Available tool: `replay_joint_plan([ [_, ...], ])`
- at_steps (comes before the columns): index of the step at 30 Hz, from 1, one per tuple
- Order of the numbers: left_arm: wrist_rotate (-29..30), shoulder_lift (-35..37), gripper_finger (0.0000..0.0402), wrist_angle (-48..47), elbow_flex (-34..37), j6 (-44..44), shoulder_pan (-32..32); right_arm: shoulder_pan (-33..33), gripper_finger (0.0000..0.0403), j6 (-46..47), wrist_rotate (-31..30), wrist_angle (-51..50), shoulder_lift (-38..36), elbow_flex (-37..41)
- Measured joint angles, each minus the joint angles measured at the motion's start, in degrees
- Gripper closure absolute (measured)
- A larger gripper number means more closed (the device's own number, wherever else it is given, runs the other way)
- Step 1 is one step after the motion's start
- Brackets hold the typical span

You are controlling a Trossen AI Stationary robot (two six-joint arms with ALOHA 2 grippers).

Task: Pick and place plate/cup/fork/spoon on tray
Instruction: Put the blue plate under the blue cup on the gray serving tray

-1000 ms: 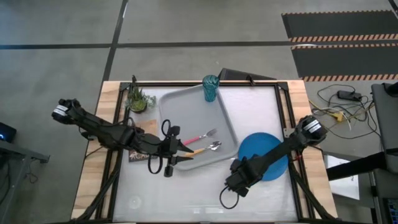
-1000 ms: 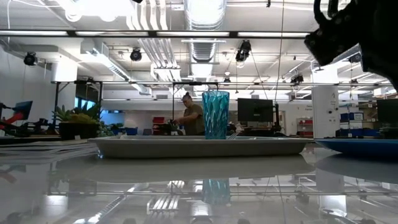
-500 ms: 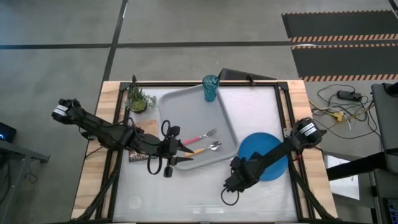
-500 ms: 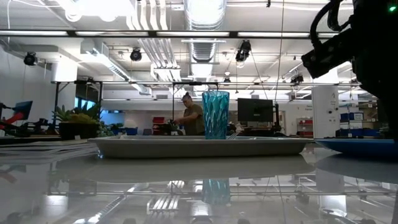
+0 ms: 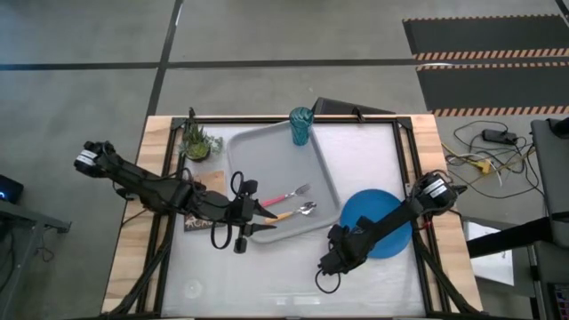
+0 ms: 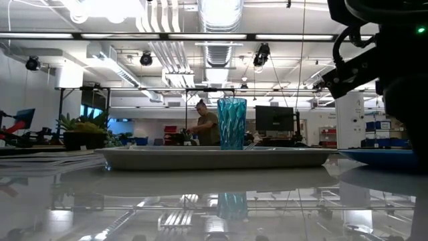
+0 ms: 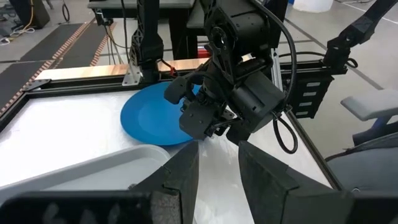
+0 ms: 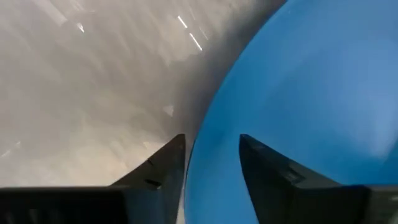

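The grey tray (image 5: pixel 276 178) lies mid-table. The teal cup (image 5: pixel 300 124) stands upright in its far right corner, also in the low view (image 6: pixel 231 124). The pink-handled fork (image 5: pixel 284 194) and the orange-handled spoon (image 5: pixel 292 213) lie flat on the tray's near right part. The blue plate (image 5: pixel 382 218) lies flat on the table right of the tray. My right gripper (image 5: pixel 340 244) is open, low over the plate's near left rim (image 8: pixel 205 143). My left gripper (image 5: pixel 260 222) is open and empty over the tray's near rim (image 7: pixel 93 174). My right gripper comes at the plate's near left rim (image 8: pixel 200 155) slanting down from the table's right, one finger (image 8: pixel 158 168) over the table and one finger (image 8: pixel 273 168) over the plate. I cannot tell whether they touch the plate, which lies flat on the table.
A potted plant (image 5: pixel 197 142) stands at the far left and a book (image 5: pixel 200 215) lies left of the tray under my left arm. A dark object (image 5: pixel 342 108) sits behind the far edge. A person (image 6: pixel 202 127) shows in the room beyond.
My right arm has gone down a little and toward the table's left, onto the plate's near left rim. The plate, tray, cup, fork and spoon have kept still.
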State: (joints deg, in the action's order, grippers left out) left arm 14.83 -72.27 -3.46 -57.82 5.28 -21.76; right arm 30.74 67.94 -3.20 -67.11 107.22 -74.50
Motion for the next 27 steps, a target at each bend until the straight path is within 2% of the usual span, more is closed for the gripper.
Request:
replay_joint_plan([
  [9, 0.0, 0.0, 0.0305, 0.0, 0.0, 0.0, 0.0, 0.0, 0.0383, 0.0, 1.4, -0.4, -0.1, 0.0],
  [21, 0.2, 0.0, 0.0305, 0.0, 0.0, -0.1, 0.0, 0.0, 0.039, -1.1, 7.3, -0.9, -1.1, -1.1],
  [27, 0.2, 0.0, 0.0305, 0.0, 0.0, -0.1, 0.0, 0.4, 0.0391, -4.6, 10.7, -7.4, -2.1, -6.2],
])
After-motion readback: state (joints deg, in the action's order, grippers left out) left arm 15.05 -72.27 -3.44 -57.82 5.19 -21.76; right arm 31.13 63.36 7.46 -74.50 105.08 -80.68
